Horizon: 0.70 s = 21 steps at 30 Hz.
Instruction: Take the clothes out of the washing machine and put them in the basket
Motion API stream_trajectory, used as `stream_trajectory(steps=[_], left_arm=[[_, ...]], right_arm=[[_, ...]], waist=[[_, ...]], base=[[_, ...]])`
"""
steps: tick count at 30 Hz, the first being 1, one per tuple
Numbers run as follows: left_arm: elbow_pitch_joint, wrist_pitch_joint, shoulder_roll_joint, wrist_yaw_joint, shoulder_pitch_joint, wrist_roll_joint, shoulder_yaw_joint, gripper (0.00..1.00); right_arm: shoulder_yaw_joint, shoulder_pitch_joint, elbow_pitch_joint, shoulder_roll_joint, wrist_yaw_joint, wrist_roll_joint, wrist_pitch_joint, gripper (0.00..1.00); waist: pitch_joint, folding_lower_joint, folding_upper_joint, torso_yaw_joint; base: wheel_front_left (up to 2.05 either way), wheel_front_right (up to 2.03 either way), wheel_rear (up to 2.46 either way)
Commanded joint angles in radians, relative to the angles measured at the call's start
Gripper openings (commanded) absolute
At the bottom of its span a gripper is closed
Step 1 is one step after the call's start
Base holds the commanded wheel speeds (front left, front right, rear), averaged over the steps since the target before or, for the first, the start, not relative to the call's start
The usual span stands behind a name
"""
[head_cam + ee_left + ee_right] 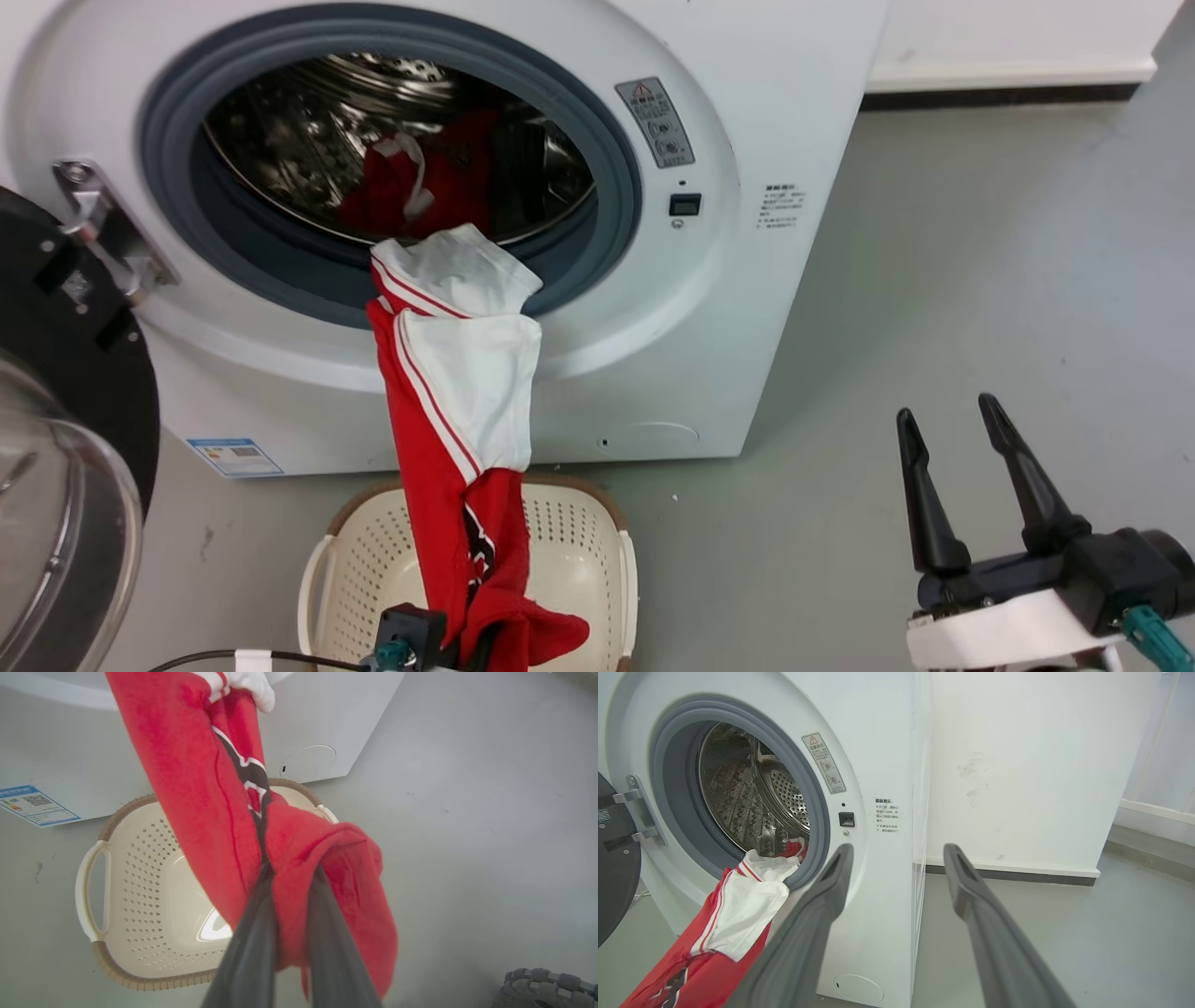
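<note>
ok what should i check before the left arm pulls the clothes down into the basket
1. left pincer shut on the clothes: ok
2. basket under the hanging clothes: ok
3. clothes out of the washing machine: not ok, they lie over the porthole rim, with more red inside the drum
4. door swung aside: ok
5. right pincer open, apart from the clothes: ok
6. clothes snagged inside the drum: cannot tell
</note>
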Motion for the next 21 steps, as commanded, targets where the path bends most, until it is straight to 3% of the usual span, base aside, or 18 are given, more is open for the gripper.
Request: stream_trajectory(steps=[1, 11, 21], left_arm=[[0.051, -0.010, -0.013, -0.008, -0.031, -0.013, 0.008, 0.00], [0.340, -0.028, -0.066, -0.033, -0.201, -0.053, 0.036, 0.00], [0.545, -0.029, -0.082, -0.024, -0.355, -0.095, 0.076, 0.00]], right_arm=[[0.004, -0.031, -0.009, 0.001, -0.001, -0.009, -0.002, 1.00], [-0.009, -0.142, -0.043, 0.001, -0.001, -0.007, -0.002, 1.00], [-0.014, -0.228, -0.073, 0.001, -0.001, 0.005, -0.002, 1.00]], waist=[[0.055, 0.0000, 0.0000, -0.026], [0.266, 0.0000, 0.0000, -0.075], [0.440, 0.0000, 0.0000, -0.097]], base=[[0.00, 0.00, 0.00], [0.00, 0.00, 0.00], [0.00, 0.00, 0.00]])
